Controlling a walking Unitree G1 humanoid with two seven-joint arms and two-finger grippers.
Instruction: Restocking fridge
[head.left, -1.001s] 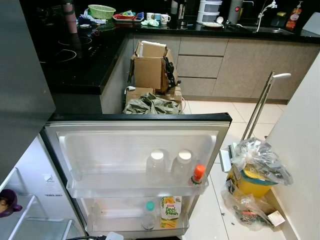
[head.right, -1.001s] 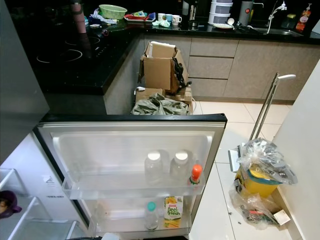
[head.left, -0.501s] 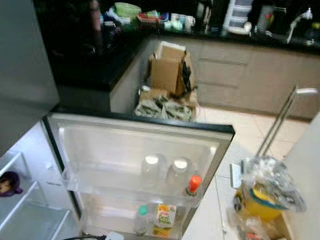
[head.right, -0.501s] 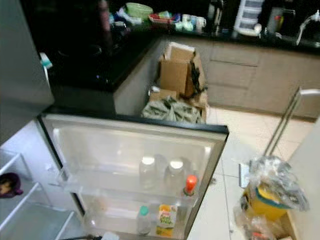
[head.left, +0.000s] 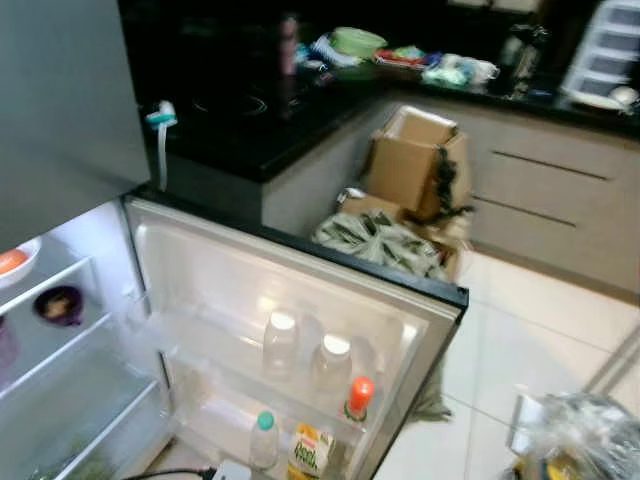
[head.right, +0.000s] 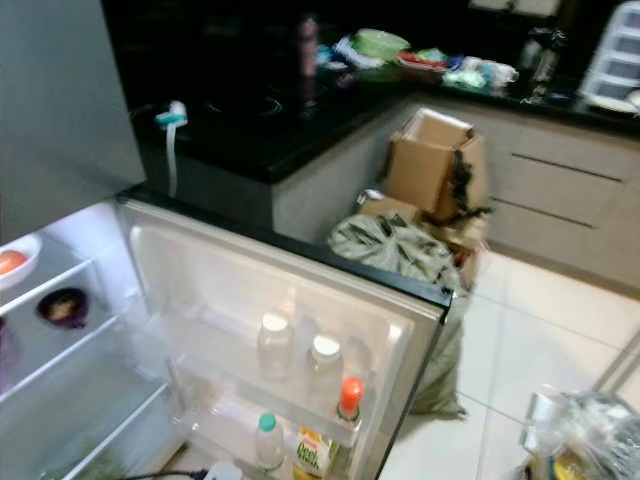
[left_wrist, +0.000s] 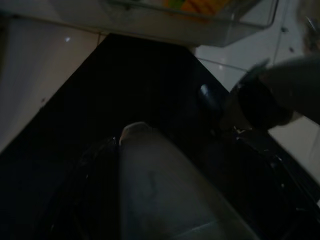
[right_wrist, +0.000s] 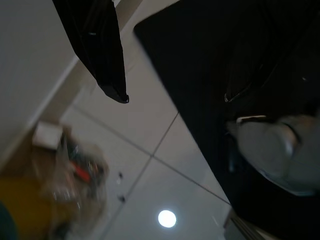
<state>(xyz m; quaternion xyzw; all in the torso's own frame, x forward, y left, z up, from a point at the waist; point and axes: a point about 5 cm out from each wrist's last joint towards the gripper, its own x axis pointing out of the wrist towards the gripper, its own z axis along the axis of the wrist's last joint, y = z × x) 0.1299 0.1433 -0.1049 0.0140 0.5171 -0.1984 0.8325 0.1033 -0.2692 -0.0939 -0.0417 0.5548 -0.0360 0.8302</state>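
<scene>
right gripper (right_wrist: 170, 95) hangs idle over the pale tiled floor (right_wrist: 135, 165), its two black fingers (right_wrist: 100, 55) spread apart with nothing between them; a bagged yellow bin (right_wrist: 35, 205) lies blurred beyond; left gripper sits in deep shade, and whether its fingers are apart or together cannot be told; the fridge door (head.left: 300, 300) stands swung wide; its upper door shelf (head.left: 230, 345) carries two clear white-capped bottles (head.left: 280, 342) side by side and an orange-capped bottle (head.left: 356, 398) at their right; the lower shelf holds a teal-capped bottle (head.left: 262, 440) beside a juice carton (head.left: 308, 452); at left, inner shelves bear a purple bowl (head.left: 58, 304); beyond the door, cardboard boxes (head.left: 415, 165) stand against the black counter (head.left: 250, 120).
</scene>
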